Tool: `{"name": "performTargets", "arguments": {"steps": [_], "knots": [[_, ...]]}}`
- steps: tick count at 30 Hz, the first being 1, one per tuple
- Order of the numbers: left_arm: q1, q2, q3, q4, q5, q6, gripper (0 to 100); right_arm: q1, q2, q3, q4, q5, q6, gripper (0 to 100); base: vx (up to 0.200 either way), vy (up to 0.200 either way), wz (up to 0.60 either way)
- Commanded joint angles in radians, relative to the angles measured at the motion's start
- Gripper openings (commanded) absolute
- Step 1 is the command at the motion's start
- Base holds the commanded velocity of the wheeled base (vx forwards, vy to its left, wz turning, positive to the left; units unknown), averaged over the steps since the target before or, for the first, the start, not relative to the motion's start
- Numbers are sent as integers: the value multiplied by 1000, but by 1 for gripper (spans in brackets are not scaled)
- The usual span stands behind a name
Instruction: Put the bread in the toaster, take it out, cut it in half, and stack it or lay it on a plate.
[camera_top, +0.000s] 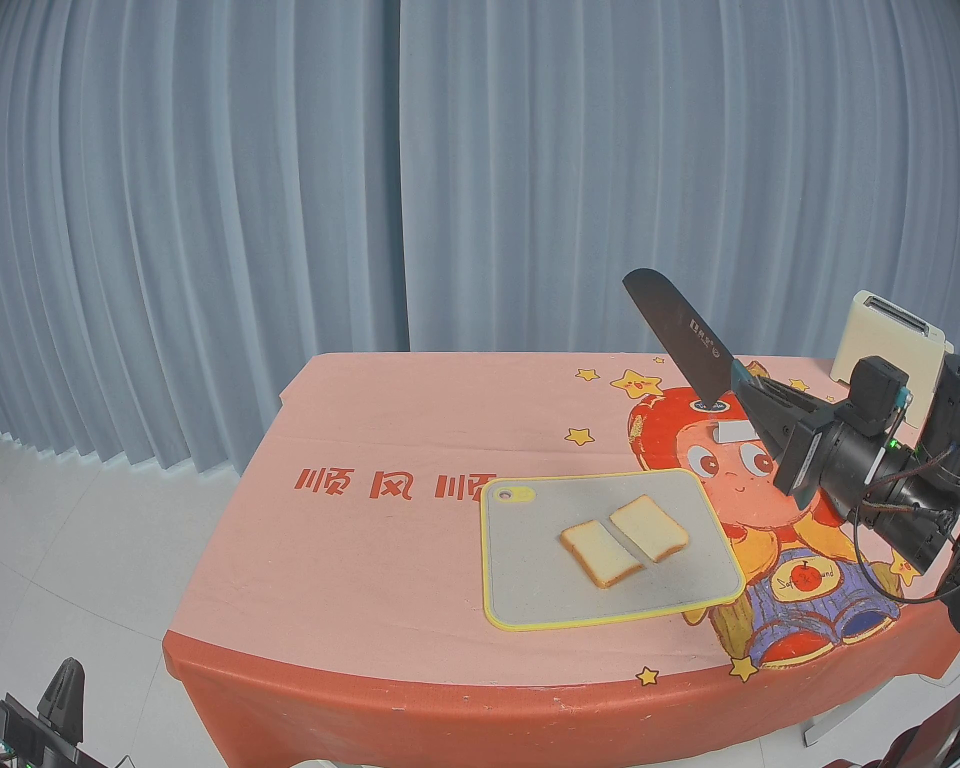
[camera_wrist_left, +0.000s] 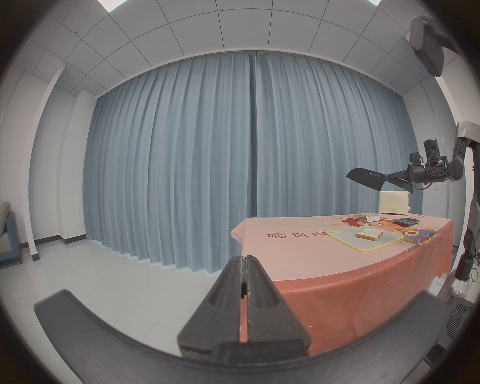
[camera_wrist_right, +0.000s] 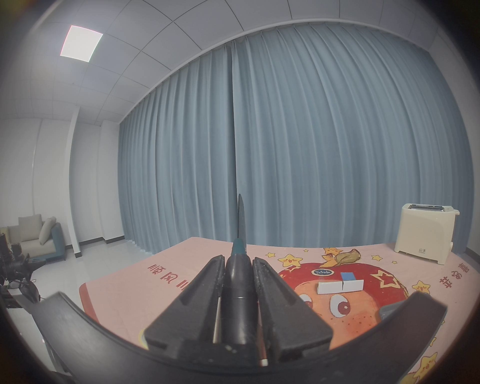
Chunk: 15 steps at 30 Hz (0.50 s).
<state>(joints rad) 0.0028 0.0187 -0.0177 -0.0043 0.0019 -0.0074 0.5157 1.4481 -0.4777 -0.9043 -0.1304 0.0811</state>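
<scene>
- R gripper: clamped on the handle of a black-bladed kitchen knife w/ a teal collar. In the R wrist view the two black fingers press the handle from both sides.
- Knife is in the air, well above the table. The blade slants up and away from the gripper, toward the robot's left. It sits over the far-right part of the cloth, beyond the board, touching nothing below.
- Bread: two pale toast halves w/ brown crust, left half and right half. Both lie flat, side by side, cut edges facing, w/ a thin gap between.
- Both halves rest near the middle of a grey rectangular cutting board w/ yellow rim. The board is on the near-right part of the table.
- Table is covered by a salmon-pink cloth w/ cartoon print.
- Cream boxy toaster stands upright at the far-right corner, slot up, well apart from the board.
- Small white block w/ a blue bit on top sits on the cloth between board and toaster.
- Dark flat item lies on the cloth near the board; can't tell what it is.
- L gripper: fingers pressed together, nothing between them. It is low and off the table's near-left side, well apart from the bread.
</scene>
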Motion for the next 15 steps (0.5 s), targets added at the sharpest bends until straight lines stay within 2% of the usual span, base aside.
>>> {"name": "performTargets", "arguments": {"steps": [1,5,15], "knots": [[0,3,18,0,1,0,0,-34,0,-7,1,0,0,0,0,0,0],[0,3,18,0,0,0,0,-57,2,-7,1,0,-6,0,0,0,0],[0,3,18,0,0,0,0,-54,2,-1,2,-1,-6,0,0,0,0]]}}
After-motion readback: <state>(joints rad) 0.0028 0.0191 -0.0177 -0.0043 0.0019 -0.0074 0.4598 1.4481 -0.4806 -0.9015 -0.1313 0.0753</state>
